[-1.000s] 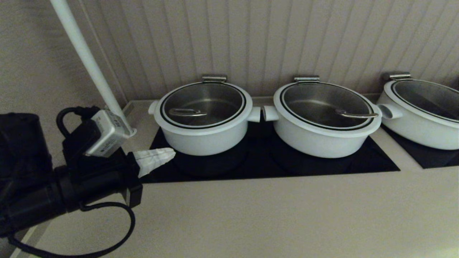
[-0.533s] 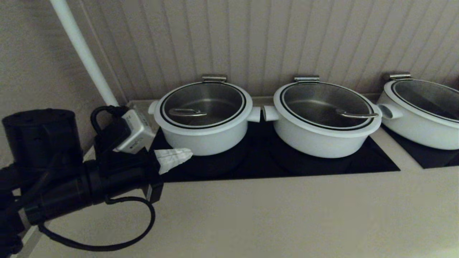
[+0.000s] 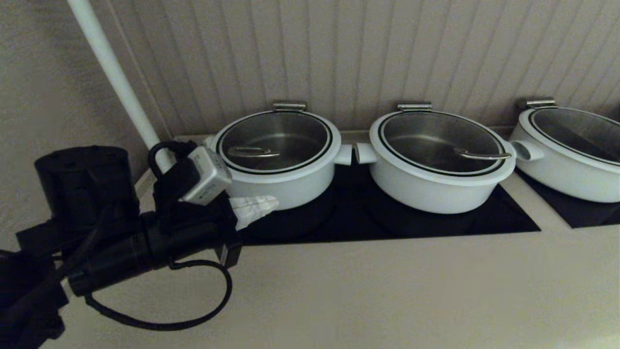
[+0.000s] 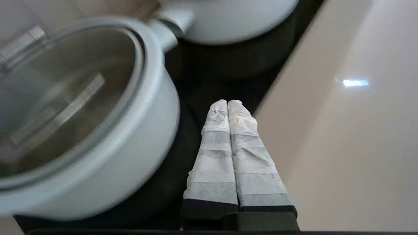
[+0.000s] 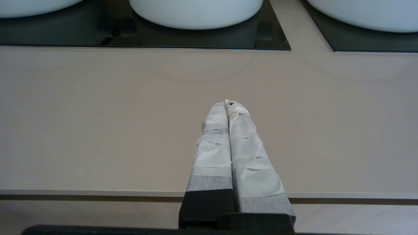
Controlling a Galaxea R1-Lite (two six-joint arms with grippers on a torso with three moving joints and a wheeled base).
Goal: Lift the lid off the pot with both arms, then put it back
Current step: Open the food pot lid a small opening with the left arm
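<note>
The pot [image 3: 281, 186] is the leftmost white pot and stands on the black cooktop [image 3: 484, 220]. The glass lid [image 3: 290, 131] lies on it, with its steel loop handle [image 3: 253, 152] towards the left. My left gripper [image 3: 272, 202] is shut and empty, low beside the pot's front left wall, with its tips over the cooktop. In the left wrist view the left gripper [image 4: 227, 103] is close beside the pot [image 4: 130, 156] and the lid [image 4: 65, 91]. My right gripper [image 5: 228, 104] is shut and empty over the beige counter [image 5: 98, 114] near its front edge, out of the head view.
Two wider white lidded pots stand to the right, the middle one [image 3: 436, 186] close to the task pot and the other [image 3: 571, 169] at the far right. A white pole [image 3: 116, 77] leans at the back left. A ribbed wall runs behind the pots.
My left arm has moved right and forward, bringing the shut gripper from the cooktop's left corner up beside the pot. The pots and lids have not moved.
</note>
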